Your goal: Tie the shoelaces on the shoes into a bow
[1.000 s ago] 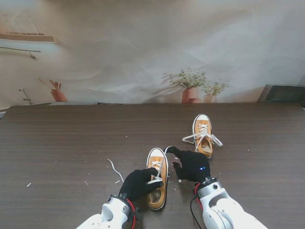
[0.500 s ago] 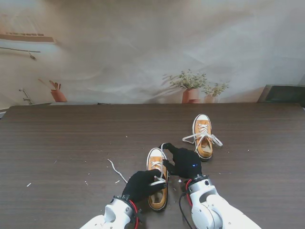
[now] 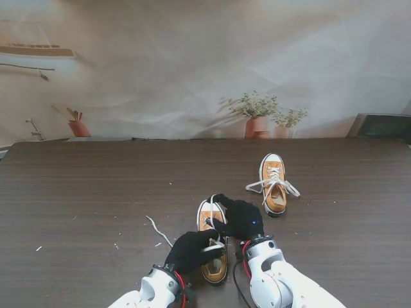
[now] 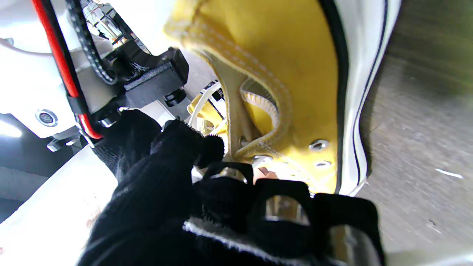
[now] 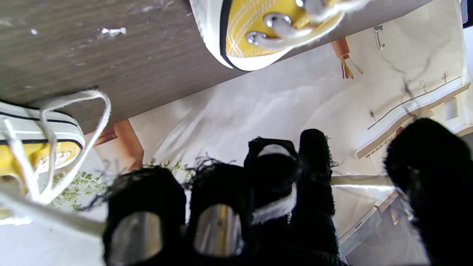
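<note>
The near shoe [image 3: 214,247] sits close to the desk's [image 3: 90,192] near edge at its middle, its lace [image 3: 212,206] now lifted over the toe by the right hand [image 3: 241,220], fingers curled on the strand. That hand has swung leftward over the shoe, tightening the cross. The left hand [image 3: 191,250] stays closed on the shoe's laces at the throat, while the far shoe [image 3: 273,183] lies untouched.

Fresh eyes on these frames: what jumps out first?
Two black-gloved hands meet over the near yellow sneaker at the table's front edge: the left hand is clamped on its white lace, and the right hand has a lace running between its fingers. Farther off to the right stands the second yellow sneaker, its laces tied in a bow, on the dark wooden table.
</note>
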`<state>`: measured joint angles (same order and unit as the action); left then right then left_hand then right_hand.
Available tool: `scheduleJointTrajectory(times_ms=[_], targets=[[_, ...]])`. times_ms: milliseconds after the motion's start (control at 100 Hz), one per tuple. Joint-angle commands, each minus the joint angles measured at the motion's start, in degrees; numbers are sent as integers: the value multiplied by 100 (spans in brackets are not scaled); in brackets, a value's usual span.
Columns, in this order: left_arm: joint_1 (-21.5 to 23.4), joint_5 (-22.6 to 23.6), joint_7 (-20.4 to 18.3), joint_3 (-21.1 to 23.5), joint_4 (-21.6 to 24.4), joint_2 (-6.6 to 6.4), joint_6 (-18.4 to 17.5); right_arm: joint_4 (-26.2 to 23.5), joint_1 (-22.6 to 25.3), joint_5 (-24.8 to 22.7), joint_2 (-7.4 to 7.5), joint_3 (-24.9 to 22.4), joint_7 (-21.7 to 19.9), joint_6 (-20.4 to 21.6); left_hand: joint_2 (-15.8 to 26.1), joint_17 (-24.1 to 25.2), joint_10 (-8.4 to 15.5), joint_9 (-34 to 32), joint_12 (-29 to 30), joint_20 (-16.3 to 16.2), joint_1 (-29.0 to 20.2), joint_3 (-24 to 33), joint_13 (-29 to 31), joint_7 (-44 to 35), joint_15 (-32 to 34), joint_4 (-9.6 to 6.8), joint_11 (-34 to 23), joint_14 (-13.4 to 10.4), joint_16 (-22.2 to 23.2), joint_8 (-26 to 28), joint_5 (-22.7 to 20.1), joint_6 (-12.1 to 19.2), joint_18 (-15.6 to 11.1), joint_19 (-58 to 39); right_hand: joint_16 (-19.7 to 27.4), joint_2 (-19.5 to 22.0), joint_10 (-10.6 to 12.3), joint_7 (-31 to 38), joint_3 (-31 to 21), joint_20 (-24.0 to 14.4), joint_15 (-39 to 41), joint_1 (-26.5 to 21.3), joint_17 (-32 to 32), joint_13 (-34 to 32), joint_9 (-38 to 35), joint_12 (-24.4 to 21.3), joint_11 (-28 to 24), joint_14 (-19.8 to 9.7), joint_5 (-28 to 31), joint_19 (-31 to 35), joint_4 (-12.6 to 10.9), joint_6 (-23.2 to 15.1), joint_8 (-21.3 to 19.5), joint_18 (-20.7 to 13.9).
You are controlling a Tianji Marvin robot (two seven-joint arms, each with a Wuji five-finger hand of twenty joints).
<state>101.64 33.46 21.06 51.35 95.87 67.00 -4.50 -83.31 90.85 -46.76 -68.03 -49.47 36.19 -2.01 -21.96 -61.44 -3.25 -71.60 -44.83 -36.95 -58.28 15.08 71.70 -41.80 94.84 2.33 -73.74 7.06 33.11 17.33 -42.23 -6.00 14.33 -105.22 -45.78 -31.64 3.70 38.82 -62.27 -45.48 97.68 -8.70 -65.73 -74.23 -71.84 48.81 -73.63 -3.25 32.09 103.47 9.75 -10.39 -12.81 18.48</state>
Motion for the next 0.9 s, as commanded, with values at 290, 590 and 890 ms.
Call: scheduleJointTrajectory(times_ms=[290,590,890], targets=[[191,234,64,171,59,-28,-103,-28,68,108,-10,-91,-155,143,54,-148,-265,-247,19,-116,-197,-187,117,-15,207,-83,-177,-124,-68,-57,-100,350,-798,-1475,-160,2119,-442,-469,2620,-140,384,903,-181,-104,-348,90,-105,114,124,1275,70,543,70,194],[501,430,-37,835,366,-94,9,-74,206,332,-14,-245,-325,234,-22,-204,14,-498,143,-732,1850,1095,114,1119,495,112,-268,-411,31,105,-277,-336,-1039,-1474,-150,2373,-540,-507,2715,-156,397,1027,-171,-98,-358,91,-86,225,170,1261,30,555,91,308],[801,-209,-119,1337,745,-11,-73,-160,283,282,14,-330,-388,151,984,-213,-44,-642,183,-1069,1924,-930,113,1855,616,32,-239,-356,98,-234,-519,-770,-949,-1475,-177,2075,-502,-484,2125,-190,417,753,-173,-96,-419,107,-86,233,270,1256,-46,548,82,335]])
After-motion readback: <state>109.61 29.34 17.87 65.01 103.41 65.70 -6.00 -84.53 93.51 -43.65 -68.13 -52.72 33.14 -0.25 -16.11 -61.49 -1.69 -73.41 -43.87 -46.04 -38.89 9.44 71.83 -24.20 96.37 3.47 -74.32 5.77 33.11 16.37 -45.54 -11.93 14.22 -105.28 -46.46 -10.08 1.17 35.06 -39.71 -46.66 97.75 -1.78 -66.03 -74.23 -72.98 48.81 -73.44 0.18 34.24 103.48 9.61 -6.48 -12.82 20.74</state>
